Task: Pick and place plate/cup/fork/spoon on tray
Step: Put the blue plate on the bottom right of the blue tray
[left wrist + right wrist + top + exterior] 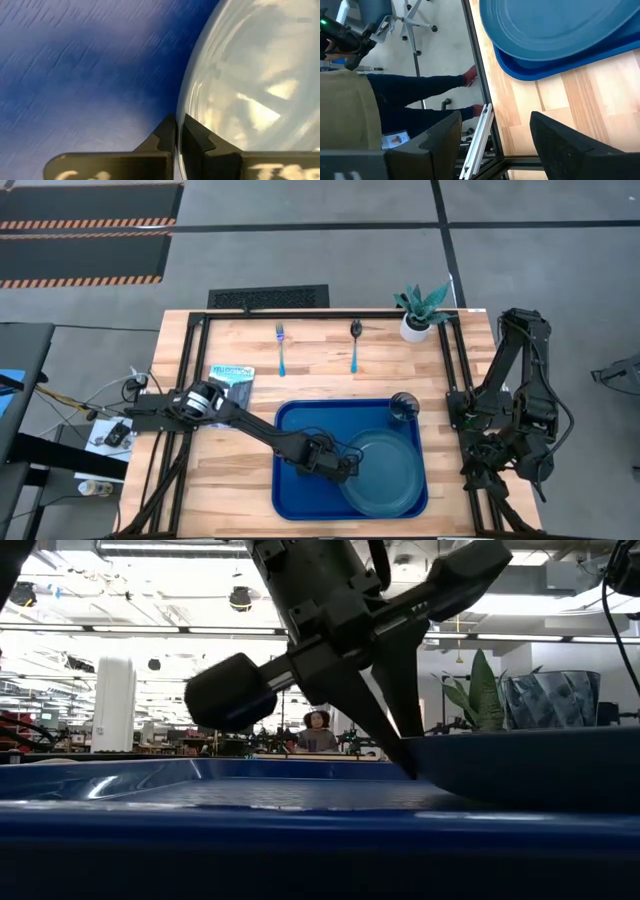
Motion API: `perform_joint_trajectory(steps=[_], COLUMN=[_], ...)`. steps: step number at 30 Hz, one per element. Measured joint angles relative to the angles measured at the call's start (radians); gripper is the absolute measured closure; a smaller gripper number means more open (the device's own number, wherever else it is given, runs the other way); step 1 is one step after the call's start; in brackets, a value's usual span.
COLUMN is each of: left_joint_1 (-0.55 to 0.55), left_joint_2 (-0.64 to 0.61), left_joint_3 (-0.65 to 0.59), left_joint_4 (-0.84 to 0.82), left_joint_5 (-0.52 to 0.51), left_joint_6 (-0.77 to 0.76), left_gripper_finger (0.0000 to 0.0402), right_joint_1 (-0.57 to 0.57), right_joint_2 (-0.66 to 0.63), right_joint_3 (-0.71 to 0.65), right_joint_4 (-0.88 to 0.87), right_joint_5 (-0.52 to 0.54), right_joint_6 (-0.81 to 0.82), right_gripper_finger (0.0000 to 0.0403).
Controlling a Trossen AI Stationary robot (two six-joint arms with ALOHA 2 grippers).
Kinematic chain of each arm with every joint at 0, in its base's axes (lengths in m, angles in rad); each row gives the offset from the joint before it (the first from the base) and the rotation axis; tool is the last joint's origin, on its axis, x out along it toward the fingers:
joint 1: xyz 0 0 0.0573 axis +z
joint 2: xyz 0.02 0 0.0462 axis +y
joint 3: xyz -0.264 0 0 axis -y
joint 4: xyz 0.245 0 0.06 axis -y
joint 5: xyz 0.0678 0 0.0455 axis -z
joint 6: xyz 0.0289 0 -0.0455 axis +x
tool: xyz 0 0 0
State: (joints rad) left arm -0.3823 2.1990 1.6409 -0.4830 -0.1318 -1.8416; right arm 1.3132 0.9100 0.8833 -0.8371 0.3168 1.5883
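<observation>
High view | left gripper [352,466] clamped on plate [385,475] rim inside tray [290,480] | next: release, fetch fork [281,346] | right gripper [495,145] parked, spread wide

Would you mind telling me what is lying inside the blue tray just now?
The tray holds the plate and the cup; the left claw pinches the plate's rim. Whatever lies under the plate is hidden.
</observation>
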Motion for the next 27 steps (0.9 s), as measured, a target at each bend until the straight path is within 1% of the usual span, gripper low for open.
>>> perform_joint_trajectory(steps=[9, 27], left_joint_1=[0.001, 0.002], left_joint_2=[0.0, 0.0], left_joint_3=[0.0, 0.0], left_joint_4=[0.009, 0.032], left_joint_5=[-0.022, -0.005], left_joint_6=[-0.008, 0.03], left_gripper_finger=[0.0401, 0.0399], right_joint_1=[0.0, 0.0], right_joint_2=[0.0, 0.0], right_joint_3=[0.0, 0.0], right_joint_4=[0.0, 0.0], right_joint_5=[0.0, 0.005], right_joint_6=[-0.008, -0.018], right_gripper_finger=[0.0143, 0.0143])
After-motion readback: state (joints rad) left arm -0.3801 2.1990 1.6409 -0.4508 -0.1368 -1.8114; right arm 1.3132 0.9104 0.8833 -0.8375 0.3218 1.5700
